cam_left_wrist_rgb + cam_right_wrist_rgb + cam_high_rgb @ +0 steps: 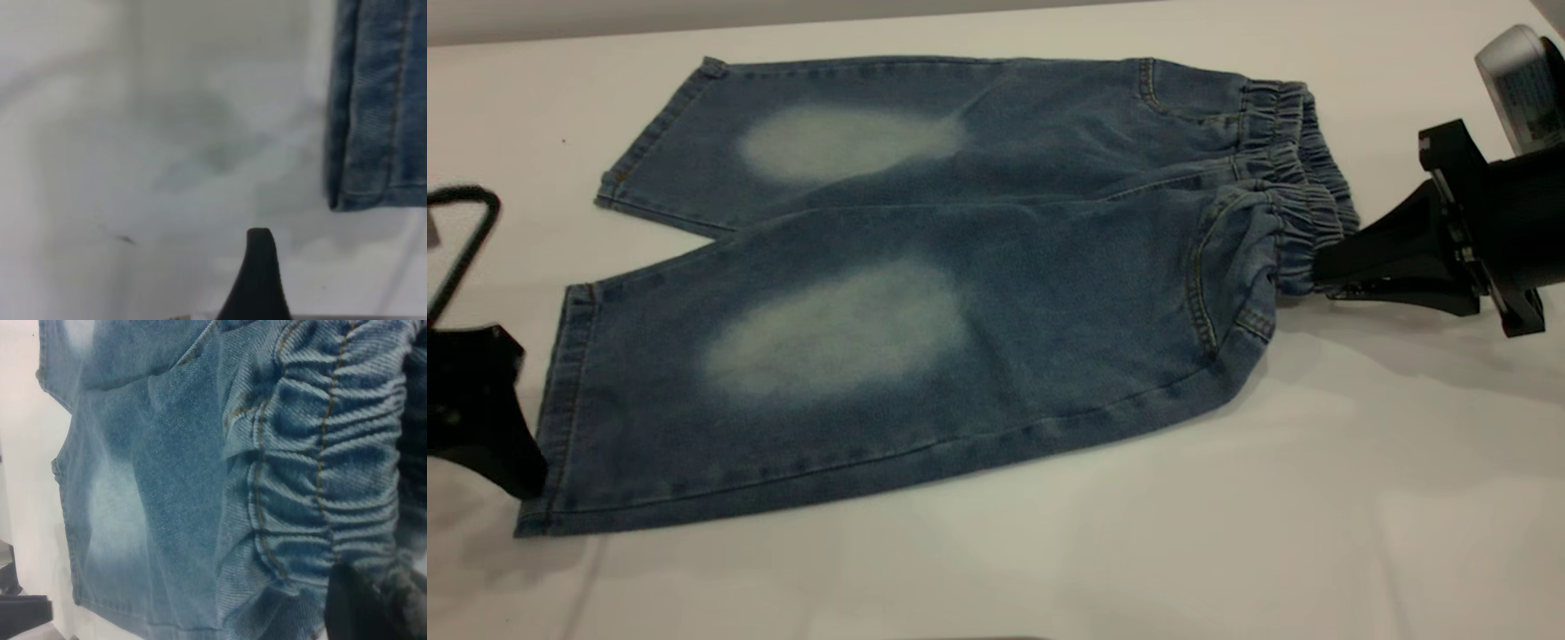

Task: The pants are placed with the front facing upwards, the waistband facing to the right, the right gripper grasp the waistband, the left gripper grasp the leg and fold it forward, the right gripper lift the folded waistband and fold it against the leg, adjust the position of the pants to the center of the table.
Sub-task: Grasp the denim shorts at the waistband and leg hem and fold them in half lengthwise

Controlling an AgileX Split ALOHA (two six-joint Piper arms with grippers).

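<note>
On the one white bench [1316,498] one pair of pants [925,293] lies flat, waistband [1294,191] rightward, where my right claw [1320,267] reaches in low, clamped on it, while my left claw [525,480], spread unclear, sits at the leg hem.

The right gripper [1325,271] lies low and nearly level, reaching in from the right edge with its fingers clamped together. The left gripper [511,462] sits low at the left edge.
</note>
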